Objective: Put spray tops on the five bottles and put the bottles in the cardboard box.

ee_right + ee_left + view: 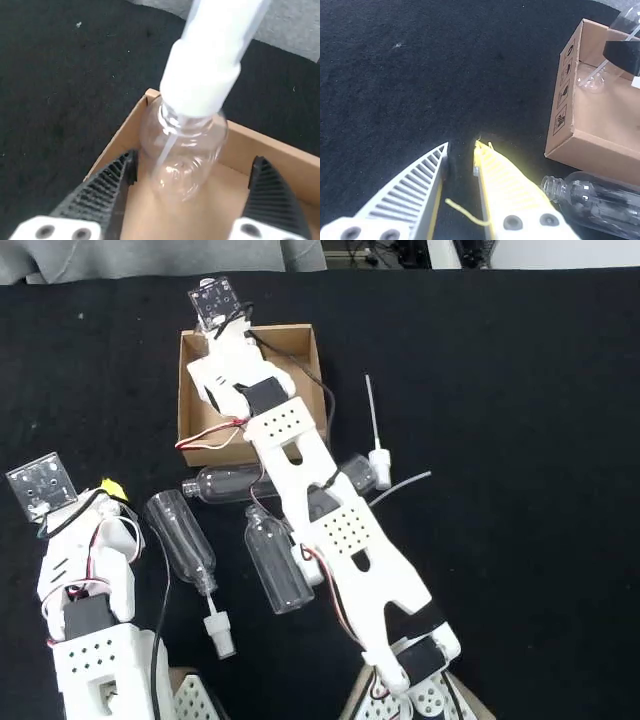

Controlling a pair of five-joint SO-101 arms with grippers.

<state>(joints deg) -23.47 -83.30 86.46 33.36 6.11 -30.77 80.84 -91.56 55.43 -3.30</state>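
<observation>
The left tool (pixel 461 150) hangs low over the black bench (pixel 395 75), its white and yellow fingers a narrow gap apart with nothing between them. Just beside the yellow finger lies an uncapped bottle (pixel 592 200), open neck toward the tool and far end cut off at the frame edge. Beyond it stands the cardboard box (pixel 570 110).

The right tool (pixel 192 162) is over the box with its black fingers spread wide. Between them, apparently touching neither, is a capped bottle (pixel 182 145) inside the box. Its spray top (pixel 210 65) runs up out of frame, and its base is hard to make out.

From above, the right arm (pixel 330 520) covers most of the box's inside. Back along that arm a fourth bottle (pixel 357 472) is half hidden beneath it, and a third bottle (pixel 275 560) lies against it. Nearer the left tool a second bottle (pixel 180 535) has a loose spray top (pixel 218 632) at its neck; whether the tube is inside it cannot be told.
</observation>
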